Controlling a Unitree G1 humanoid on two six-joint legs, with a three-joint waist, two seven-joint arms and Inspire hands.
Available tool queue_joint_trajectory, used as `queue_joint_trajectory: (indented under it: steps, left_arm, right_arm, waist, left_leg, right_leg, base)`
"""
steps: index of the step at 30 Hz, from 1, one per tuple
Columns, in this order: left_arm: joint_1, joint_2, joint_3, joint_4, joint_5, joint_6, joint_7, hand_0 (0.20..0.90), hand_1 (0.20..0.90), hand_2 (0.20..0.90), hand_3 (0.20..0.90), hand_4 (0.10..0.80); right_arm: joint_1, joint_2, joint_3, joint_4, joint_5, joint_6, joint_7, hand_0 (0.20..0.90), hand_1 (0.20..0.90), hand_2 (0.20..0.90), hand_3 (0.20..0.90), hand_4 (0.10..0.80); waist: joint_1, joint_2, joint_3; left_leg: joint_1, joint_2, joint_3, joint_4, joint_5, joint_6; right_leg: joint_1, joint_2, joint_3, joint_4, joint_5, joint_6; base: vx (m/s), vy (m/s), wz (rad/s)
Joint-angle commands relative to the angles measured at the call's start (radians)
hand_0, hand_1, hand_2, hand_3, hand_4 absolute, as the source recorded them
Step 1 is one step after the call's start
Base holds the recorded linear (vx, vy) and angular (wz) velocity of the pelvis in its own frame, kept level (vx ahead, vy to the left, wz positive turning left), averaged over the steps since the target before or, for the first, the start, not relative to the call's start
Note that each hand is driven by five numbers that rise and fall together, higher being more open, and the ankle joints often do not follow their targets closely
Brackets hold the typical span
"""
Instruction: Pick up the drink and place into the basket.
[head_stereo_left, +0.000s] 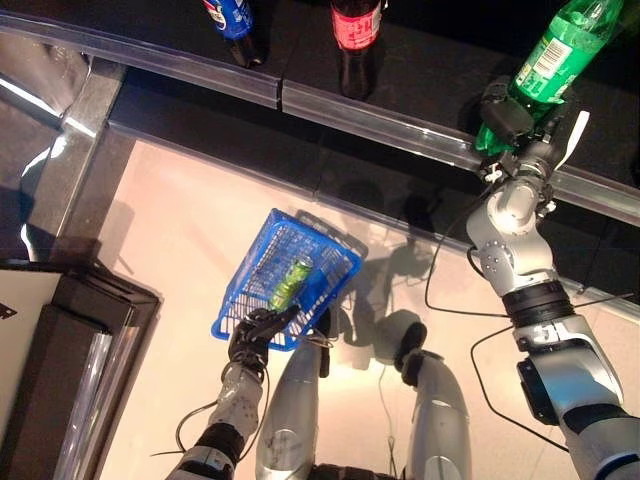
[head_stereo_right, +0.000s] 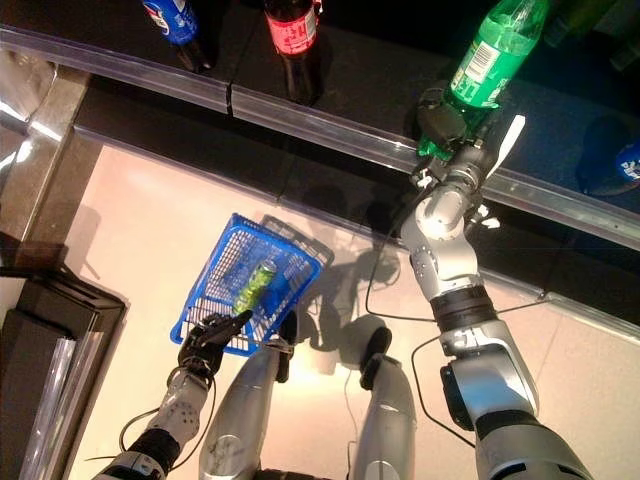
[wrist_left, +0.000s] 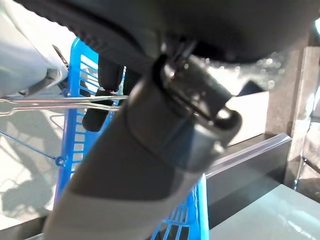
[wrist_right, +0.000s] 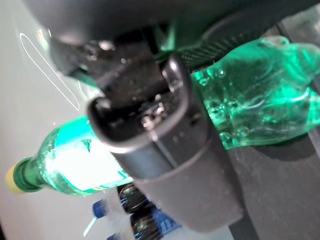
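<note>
A green plastic bottle (head_stereo_left: 555, 50) stands on the dark shelf at the upper right. My right hand (head_stereo_left: 505, 118) is at its lower part with fingers and thumb curled round it; the right wrist view shows the thumb (wrist_right: 165, 150) across the green bottle (wrist_right: 260, 110). My left hand (head_stereo_left: 250, 340) is shut on the thin wire handles (wrist_left: 60, 101) of the blue basket (head_stereo_left: 243, 272), which hangs low in front at the left. A green can (head_stereo_left: 291, 281) lies inside the basket.
A blue-labelled bottle (head_stereo_left: 232, 25) and a red-labelled bottle (head_stereo_left: 355, 35) stand further left on the same shelf, behind a clear rail (head_stereo_left: 280, 95). Another blue drink (head_stereo_right: 625, 165) stands at the far right. A dark cabinet (head_stereo_left: 60, 370) stands at the lower left.
</note>
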Motion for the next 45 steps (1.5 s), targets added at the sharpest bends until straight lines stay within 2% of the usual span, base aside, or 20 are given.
queue_joint_trajectory:
  steps: [1,4,6,9,12,19,26,30,42,45]
  left_arm:
    - [0.205,0.108,0.044,-0.176,-0.001,-0.115,-0.040,0.300,0.300,0.300,0.200,0.100]
    - [0.215,0.116,0.060,-0.245,-0.005,-0.120,-0.060,0.300,0.300,0.300,0.200,0.100]
    - [0.242,0.134,0.070,-0.371,-0.011,-0.100,-0.092,0.300,0.300,0.300,0.200,0.100]
    - [0.262,0.149,0.071,-0.457,-0.016,-0.084,-0.122,0.300,0.300,0.300,0.200,0.100]
    - [0.281,0.170,0.052,-0.567,-0.029,-0.064,-0.156,0.300,0.300,0.300,0.200,0.100]
    - [0.313,0.185,0.022,-0.770,-0.041,0.002,-0.186,0.300,0.300,0.300,0.200,0.100]
    - [0.334,0.225,-0.023,-0.939,-0.065,0.054,-0.219,0.300,0.300,0.300,0.200,0.100]
    - [0.323,0.259,-0.052,-1.030,-0.116,0.080,-0.253,0.300,0.300,0.300,0.200,0.100]
    - [0.238,0.312,-0.098,-1.164,-0.204,0.079,-0.357,0.300,0.300,0.300,0.200,0.100]
    - [0.220,0.305,-0.092,-1.190,-0.234,0.095,-0.394,0.300,0.300,0.300,0.200,0.100]
  right_arm:
    - [-0.037,-0.097,-0.054,-0.324,-0.095,-0.075,0.114,0.300,0.300,0.300,0.200,0.100]
    - [0.013,-0.093,-0.062,-0.395,-0.104,-0.066,0.169,0.300,0.300,0.300,0.200,0.100]
    - [0.092,-0.073,-0.067,-0.485,-0.098,-0.067,0.253,0.300,0.300,0.300,0.200,0.100]
    - [0.152,-0.047,-0.054,-0.546,-0.086,-0.070,0.321,0.300,0.300,0.300,0.200,0.100]
    - [0.217,-0.014,-0.017,-0.620,-0.031,-0.050,0.420,0.300,0.300,0.300,0.200,0.100]
    - [0.318,0.072,0.129,-0.684,-0.014,0.017,0.512,0.300,0.300,0.300,0.200,0.100]
    - [0.364,0.134,0.257,-0.635,0.041,0.029,0.508,0.300,0.300,0.300,0.200,0.100]
    - [0.339,0.174,0.336,-0.536,0.020,0.022,0.461,0.300,0.300,0.300,0.200,0.100]
    - [0.306,0.277,0.441,-0.283,-0.004,-0.002,0.372,0.300,0.300,0.300,0.200,0.100]
    - [0.299,0.310,0.459,-0.191,-0.031,0.007,0.368,0.300,0.300,0.300,0.200,0.100]
  waist:
    - [-0.023,-0.003,-0.020]
    - [-0.030,-0.005,-0.020]
    - [-0.032,-0.012,-0.034]
    - [-0.032,-0.017,-0.052]
    - [-0.029,-0.018,-0.076]
    - [-0.003,-0.015,-0.098]
    - [0.040,-0.007,-0.089]
    - [0.078,0.003,-0.067]
    - [0.146,0.018,-0.026]
    - [0.162,0.021,-0.022]
  left_leg:
    - [0.036,0.018,-0.017,0.063,0.044,-0.018]
    - [0.061,0.021,-0.015,0.067,0.053,-0.022]
    - [0.090,0.027,-0.012,0.061,0.062,-0.026]
    - [0.109,0.034,-0.011,0.051,0.074,-0.029]
    - [0.130,0.041,-0.015,0.034,0.096,-0.035]
    - [0.166,0.040,-0.031,0.009,0.116,-0.039]
    - [0.182,0.026,-0.061,-0.015,0.113,-0.035]
    - [0.185,0.003,-0.088,-0.024,0.103,-0.030]
    - [0.170,-0.045,-0.144,-0.054,0.084,-0.019]
    - [0.162,-0.056,-0.157,-0.057,0.076,-0.016]
  right_leg:
    - [0.130,0.013,0.051,-0.029,-0.031,-0.011]
    - [0.163,0.014,0.053,-0.028,-0.040,-0.017]
    - [0.202,0.017,0.049,-0.035,-0.046,-0.021]
    - [0.231,0.022,0.043,-0.045,-0.051,-0.025]
    - [0.267,0.031,0.034,-0.060,-0.052,-0.033]
    - [0.329,0.025,0.008,-0.072,-0.062,-0.038]
    - [0.367,0.012,-0.038,-0.083,-0.061,-0.031]
    - [0.387,-0.004,-0.072,-0.091,-0.058,-0.023]
    - [0.402,-0.032,-0.144,-0.118,-0.033,0.003]
    - [0.398,-0.040,-0.159,-0.123,-0.029,0.007]
  base:
    - [0.009,0.059,-0.02]
    - [0.008,0.028,0.00]
    - [0.000,0.000,0.00]
    - [0.000,0.000,0.00]
    - [0.006,-0.001,-0.01]
    - [0.007,-0.001,0.02]
    - [-0.008,-0.014,0.27]
    - [-0.022,-0.027,0.29]
    - [-0.010,-0.041,0.21]
    - [0.000,-0.037,0.16]
